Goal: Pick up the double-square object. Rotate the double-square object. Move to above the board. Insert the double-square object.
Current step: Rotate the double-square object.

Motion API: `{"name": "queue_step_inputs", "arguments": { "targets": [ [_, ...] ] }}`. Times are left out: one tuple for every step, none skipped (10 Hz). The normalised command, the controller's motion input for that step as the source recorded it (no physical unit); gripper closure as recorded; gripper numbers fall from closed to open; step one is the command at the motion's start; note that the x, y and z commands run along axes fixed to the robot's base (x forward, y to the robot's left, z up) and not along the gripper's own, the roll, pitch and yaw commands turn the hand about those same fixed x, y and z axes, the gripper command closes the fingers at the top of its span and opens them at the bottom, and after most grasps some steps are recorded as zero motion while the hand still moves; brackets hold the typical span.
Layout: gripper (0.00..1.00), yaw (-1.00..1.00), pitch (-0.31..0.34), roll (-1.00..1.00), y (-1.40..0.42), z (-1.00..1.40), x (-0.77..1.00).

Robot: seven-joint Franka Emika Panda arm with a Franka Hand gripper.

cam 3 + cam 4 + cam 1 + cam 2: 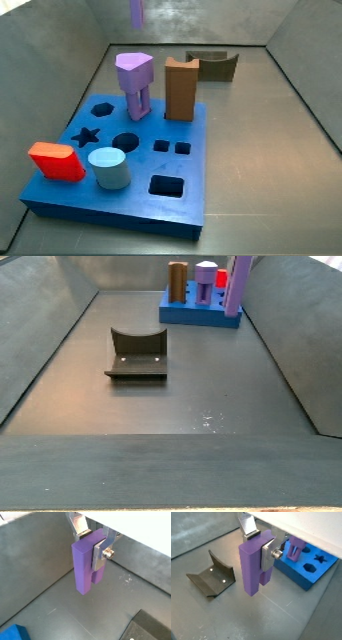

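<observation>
My gripper (90,546) is shut on the top of the double-square object (83,567), a tall violet-purple block hanging upright above the grey floor. Both wrist views show it pinched between the silver fingers (267,556); the gripper (259,546) holds it beside the board (308,576). In a side view only the double-square object's lower end (135,12) shows, in the air behind the blue board (134,200), whose two small square holes (171,147) are open. In a side view the double-square object (238,284) hangs by the board's (201,314) right end. The gripper itself is out of both side views.
On the board stand a lilac piece (132,85), a brown block (181,88), a red piece (54,160) and a pale blue cylinder (110,167). The fixture (212,579) stands on the floor near the board, fixture (136,356). Grey walls enclose the floor.
</observation>
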Motion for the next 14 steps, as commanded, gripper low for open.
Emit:
{"name": "queue_step_inputs", "arguments": {
  "targets": [
    [1.0,0.02,0.054,0.08,-0.03,0.44,-0.03],
    [1.0,0.02,0.078,0.07,-0.01,0.22,0.0],
    [1.0,-1.0,0.083,0.05,0.0,0.0,0.0],
    [1.0,-1.0,0.081,0.04,0.0,-0.07,0.02],
    [1.0,-1.0,0.082,0.03,0.02,-0.04,0.03],
    [1.0,-1.0,0.092,0.03,0.02,-0.02,0.03],
    [1.0,-0.9,0.097,0.03,0.02,-0.02,0.03],
    [1.0,-0.47,0.093,0.03,0.01,-0.01,0.04],
    [1.0,-0.33,0.091,0.02,0.01,-0.01,0.04],
    [1.0,-1.0,0.0,0.0,0.0,0.0,0.06],
    [1.0,-1.0,-0.001,0.0,0.0,0.0,0.06],
    [1.0,-1.0,0.0,-0.01,0.01,0.0,0.05],
    [1.0,-1.0,0.001,-0.01,0.01,-0.01,0.05],
    [1.0,-1.0,0.002,-0.01,0.01,-0.01,0.05]
  ]
}}
